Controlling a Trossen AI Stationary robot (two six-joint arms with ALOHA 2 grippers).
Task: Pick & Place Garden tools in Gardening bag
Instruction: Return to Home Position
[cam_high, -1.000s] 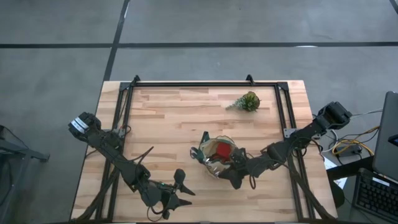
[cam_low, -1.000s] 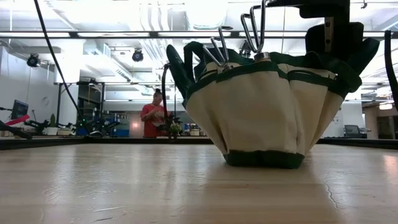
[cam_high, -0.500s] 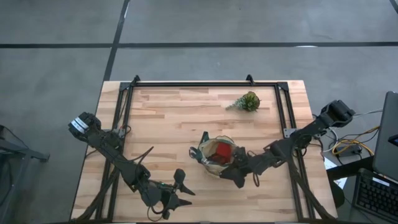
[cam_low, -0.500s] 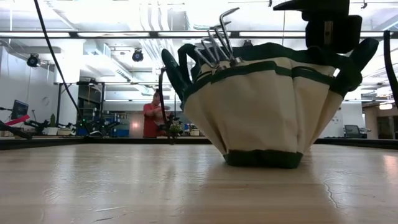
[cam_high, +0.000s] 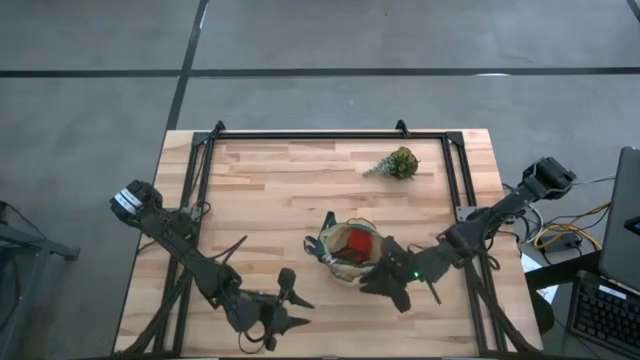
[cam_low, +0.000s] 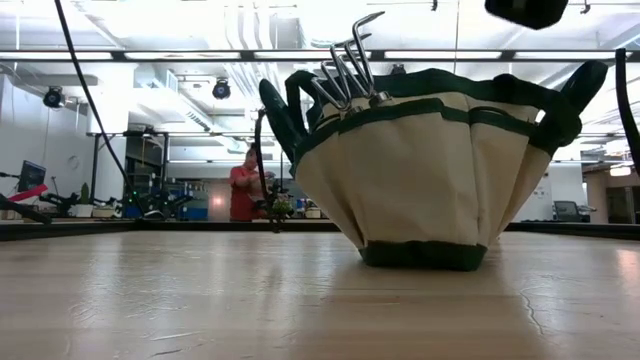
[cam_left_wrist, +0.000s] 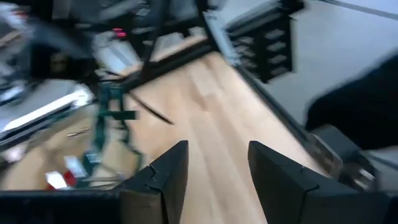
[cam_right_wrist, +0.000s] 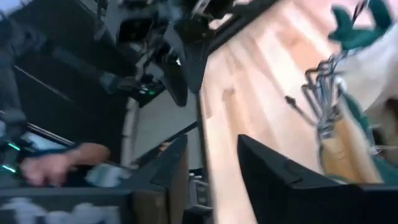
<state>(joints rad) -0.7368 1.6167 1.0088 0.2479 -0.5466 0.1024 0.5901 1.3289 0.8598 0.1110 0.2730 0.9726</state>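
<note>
The tan gardening bag (cam_high: 348, 256) with dark green trim stands on its base on the wooden table, right of centre (cam_low: 430, 170). A red piece (cam_high: 358, 240) lies inside it. The rake's metal tines (cam_low: 345, 65) stick up out of the bag and lean on its rim; they also show in the right wrist view (cam_right_wrist: 320, 99). My right gripper (cam_high: 385, 290) is open and empty, above and just near-right of the bag (cam_right_wrist: 212, 162). My left gripper (cam_high: 290, 300) is open and empty near the table's front edge (cam_left_wrist: 217, 162).
A small green plant (cam_high: 398, 163) lies at the table's far right. A dark metal frame (cam_high: 330, 135) runs along the table's far, left and right sides. A person (cam_low: 243, 185) stands in the room far behind the table.
My right gripper has let go of the rake and gone up, staying close to the bag. The rake, upright in the bag a second ago, has tipped over and now leans on the bag's rim.
</note>
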